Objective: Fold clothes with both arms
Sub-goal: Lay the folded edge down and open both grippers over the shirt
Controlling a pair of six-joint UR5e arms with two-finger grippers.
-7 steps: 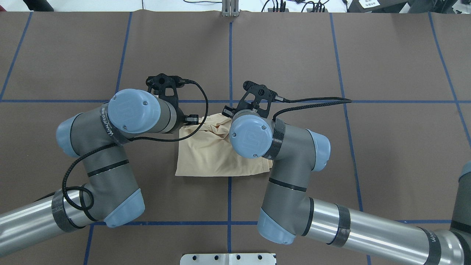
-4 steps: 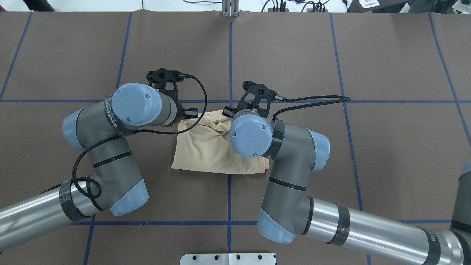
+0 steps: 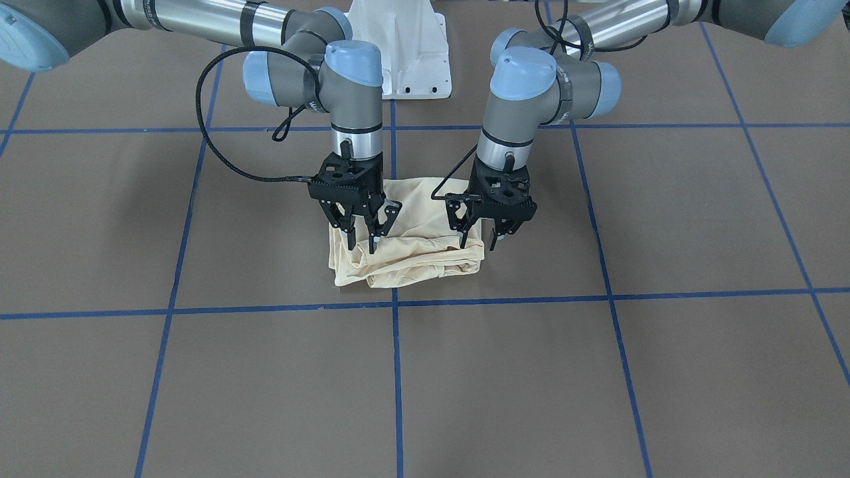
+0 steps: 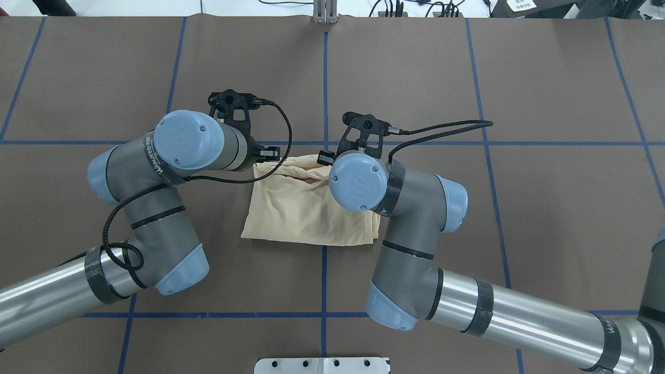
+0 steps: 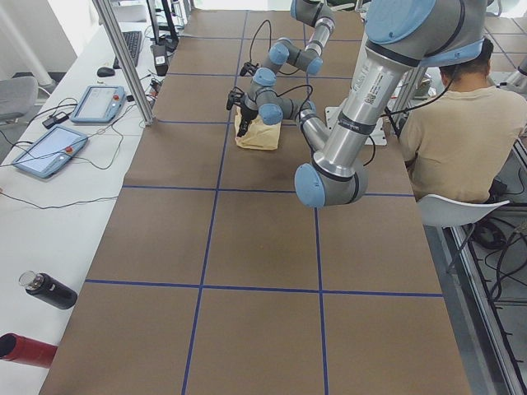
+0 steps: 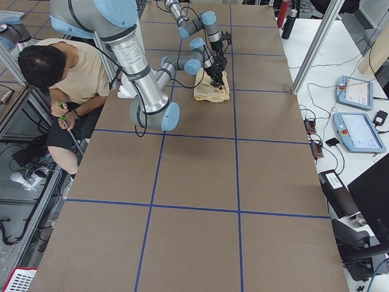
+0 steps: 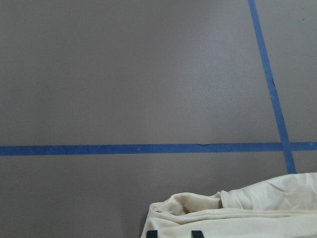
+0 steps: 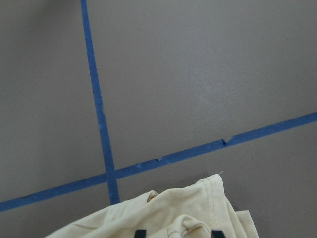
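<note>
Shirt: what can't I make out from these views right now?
1. Chest print, neck label: folded shirt shows only plain cream in every view.
2. Whether left gripper or right gripper touches fabric: wrist views crop the fingertips at the bottom edge; overhead, the wrists cover them.
3. Fold layers: side views too small.

1. The left gripper [image 3: 479, 244] has eased away from the robot's base.
2. The shirt [image 4: 301, 213] has barely shifted, and its far edge is still bunched.
3. Its near corner behind the left gripper moved only a little.
</note>
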